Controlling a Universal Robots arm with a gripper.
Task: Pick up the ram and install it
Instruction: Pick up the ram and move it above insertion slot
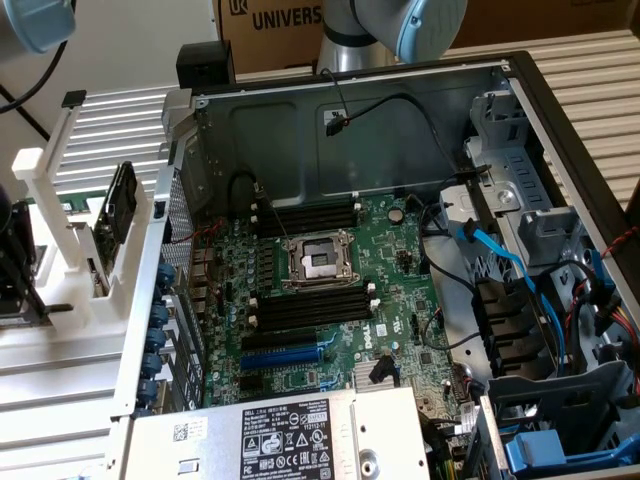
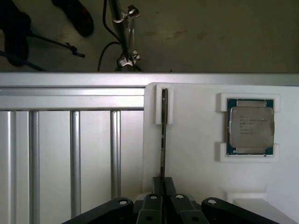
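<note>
Pickup step in hand: the black two-finger gripper [image 2: 163, 187] pinches the long, thin ram stick [image 2: 163, 140], seen edge-on, seated in the white plastic holder [image 1: 65, 200] at nine o'clock of the green motherboard [image 1: 330, 300]. Judgement: extraction calls for a straight pull along the slot.

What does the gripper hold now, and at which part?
The gripper grips the ram near its middle; one end sits in the white holder.
</note>
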